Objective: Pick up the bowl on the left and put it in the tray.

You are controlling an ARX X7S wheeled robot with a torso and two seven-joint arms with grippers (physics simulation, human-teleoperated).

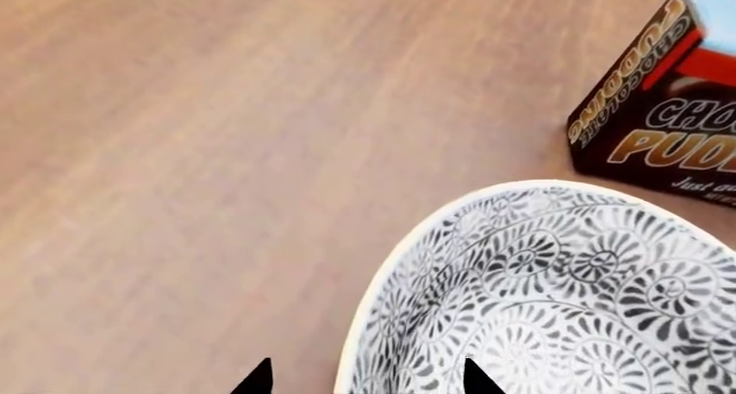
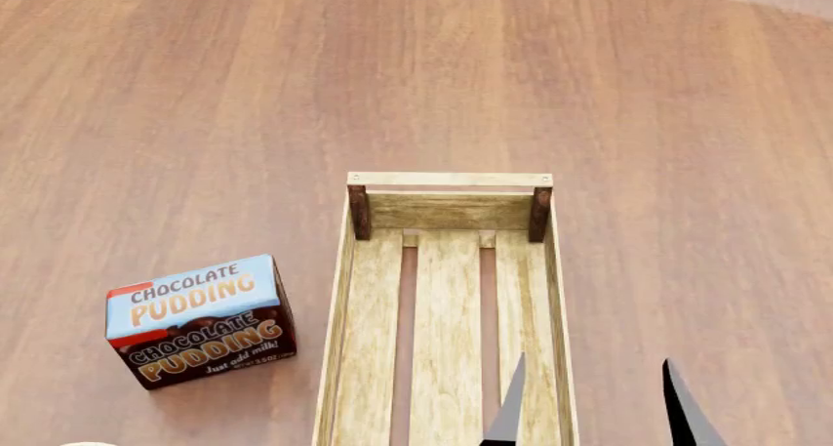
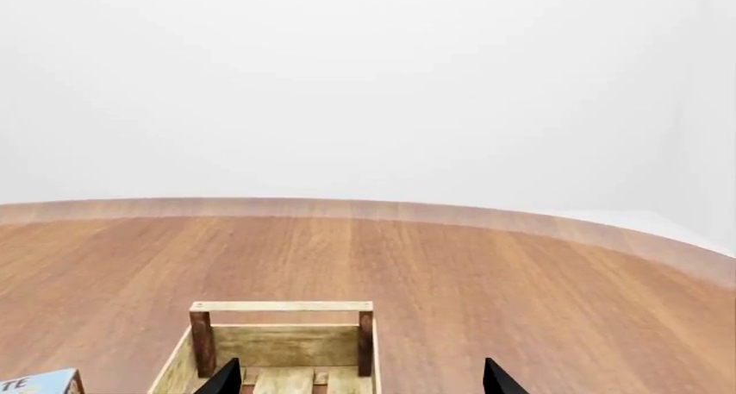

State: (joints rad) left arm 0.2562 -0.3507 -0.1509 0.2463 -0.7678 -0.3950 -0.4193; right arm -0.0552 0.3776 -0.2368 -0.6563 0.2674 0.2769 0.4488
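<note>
Simulated void: round wooden table [image 3: 483, 265], blank white backdrop.

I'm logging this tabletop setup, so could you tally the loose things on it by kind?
Bowl: 1
Wooden tray: 1
Chocolate pudding box: 1
Total: 3

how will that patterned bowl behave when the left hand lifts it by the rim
The bowl looks like glazed ceramic, so probably rigid, slick and chippable. It is deep and wide, so likely to tilt from a one-sided grip by the left hand.
</note>
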